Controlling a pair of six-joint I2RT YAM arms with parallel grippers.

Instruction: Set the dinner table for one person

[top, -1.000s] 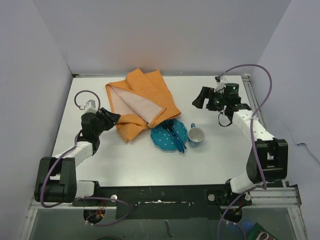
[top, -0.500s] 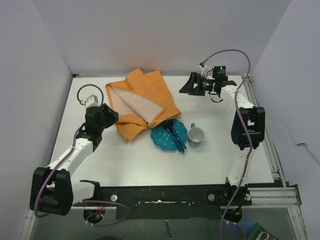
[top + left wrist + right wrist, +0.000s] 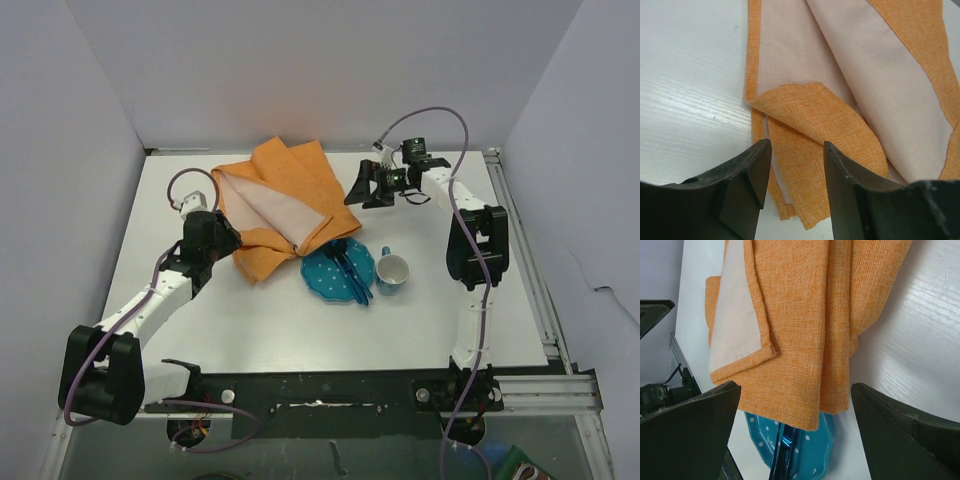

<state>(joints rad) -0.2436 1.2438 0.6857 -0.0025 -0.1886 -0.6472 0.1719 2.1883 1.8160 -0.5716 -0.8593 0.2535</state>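
Our left claw stands partly open, and a turned-over corner of the orange cloth shows in the gap between its fingers, lying loose. Our right claw gapes wide just beside the cloth's right edge. The dinner table lies flat under both arms. On it the cloth's near corner meets a blue dotted plate that carries blue cutlery. A blue cup sits just beside the plate.
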